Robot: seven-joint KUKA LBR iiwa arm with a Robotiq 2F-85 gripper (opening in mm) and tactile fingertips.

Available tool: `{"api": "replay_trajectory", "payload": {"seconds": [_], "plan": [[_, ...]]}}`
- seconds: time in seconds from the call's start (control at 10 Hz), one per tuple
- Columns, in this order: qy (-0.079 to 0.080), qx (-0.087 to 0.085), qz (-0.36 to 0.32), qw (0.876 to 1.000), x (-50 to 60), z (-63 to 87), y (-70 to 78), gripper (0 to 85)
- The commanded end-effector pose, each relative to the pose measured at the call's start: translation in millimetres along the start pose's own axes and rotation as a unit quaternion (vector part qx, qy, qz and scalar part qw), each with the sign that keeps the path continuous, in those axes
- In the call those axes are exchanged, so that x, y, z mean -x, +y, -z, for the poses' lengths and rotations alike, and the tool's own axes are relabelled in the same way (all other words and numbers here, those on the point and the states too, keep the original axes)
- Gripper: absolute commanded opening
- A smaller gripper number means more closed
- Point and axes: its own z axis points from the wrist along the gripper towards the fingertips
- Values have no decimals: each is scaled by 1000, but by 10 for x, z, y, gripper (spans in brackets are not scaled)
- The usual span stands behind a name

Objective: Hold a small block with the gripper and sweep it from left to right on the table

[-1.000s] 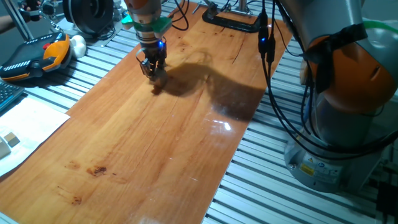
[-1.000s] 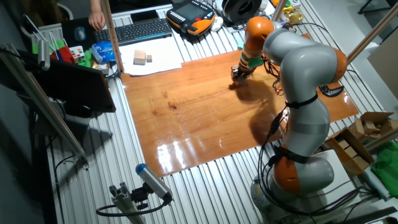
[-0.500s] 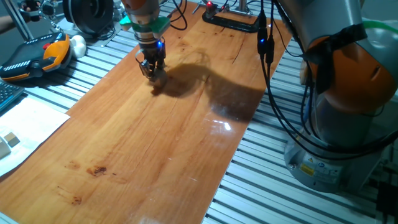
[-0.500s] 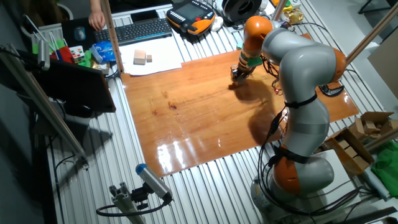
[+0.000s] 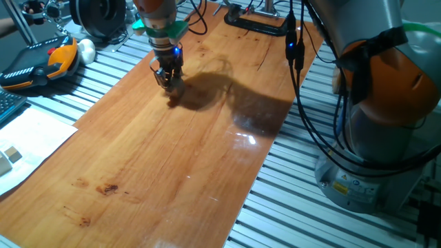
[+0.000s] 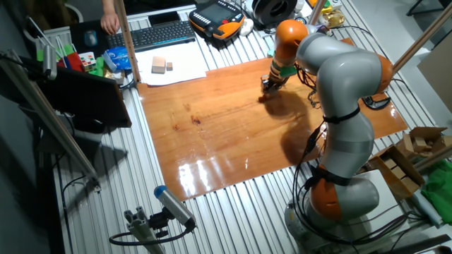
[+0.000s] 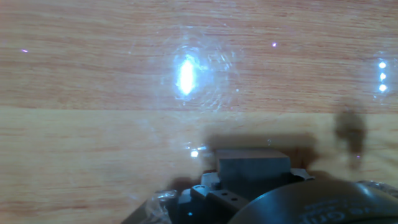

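One arm is at work here, and it is the only thing doing the job. Far on the left of one fixed view, two pale blocks [image 5: 8,157] lie on white paper [image 5: 31,141], off the board; they are not the one being used. Next to the right comes the table [image 5: 158,165], a long red-brown board with dark knots. Near its far end the gripper [image 5: 167,78] reaches down to the wood, with a blue light just above its fingers. The other fixed view shows the gripper [image 6: 270,85] low over the same far part of the table [image 6: 233,134].

The small block [image 7: 252,164] shows best in the hand view. It sits right at the tip of the hand, low against the wood. It looks pinched between the fingers, though the fingers themselves are mostly hidden, so this is my best guess. In the fixed views the block is too small to pick out.

I think the grab is done and the sweep is the step in hand. Lots of board is free to slide along. The next move needs a steady, flat slide across the table. The block should stay low on the wood and be held tight. Push down too hard and it could catch or slip out.
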Motion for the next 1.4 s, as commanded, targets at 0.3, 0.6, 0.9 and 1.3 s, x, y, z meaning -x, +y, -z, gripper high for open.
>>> {"api": "replay_trajectory", "payload": {"seconds": [0.3, 0.6, 0.9, 1.3], "plan": [[1, 0, -9, 1000, -10, 25, 114, 303], [2, -3, -20, 1000, -42, 33, 243, 317], [0, -5, -30, 1000, -88, 27, 345, 327], [1, -5, -34, 999, -105, 30, 398, 330]]}}
